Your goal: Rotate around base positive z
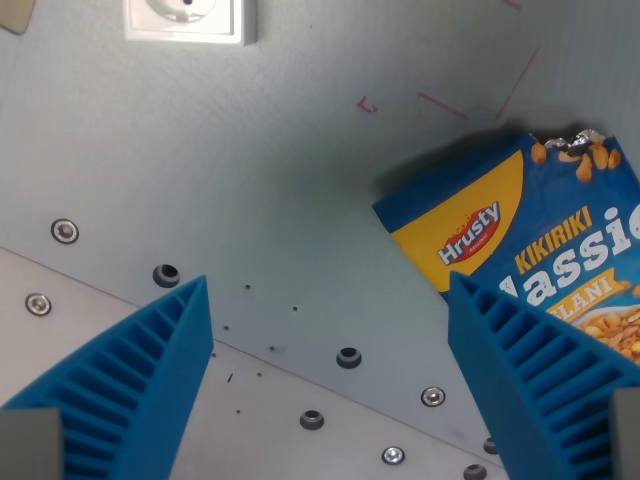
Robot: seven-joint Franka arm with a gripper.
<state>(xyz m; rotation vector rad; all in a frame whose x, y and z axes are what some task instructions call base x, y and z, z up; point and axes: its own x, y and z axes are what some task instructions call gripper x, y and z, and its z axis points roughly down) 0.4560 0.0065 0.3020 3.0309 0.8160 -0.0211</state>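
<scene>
Snack bag, blue and yellow with "Hrusty" lettering, lies flat on the grey table at the wrist view's right, tilted, its torn top corner toward the upper right. Its lower part passes behind the right finger. Gripper spread wide and holding nothing; both blue ribbed fingers enter from the bottom, with bare table between them. The bag sits beside the right finger rather than between the two, and whether finger and bag touch cannot be told.

Outward: a row of bolts and holes along a panel seam, thin red marks on the table, a white socket at the upper edge.

Risk, as judged: turning about the vertical axis from here could sweep the right finger into the bag and push or crumple it, because the finger stands so close to its edge.
</scene>
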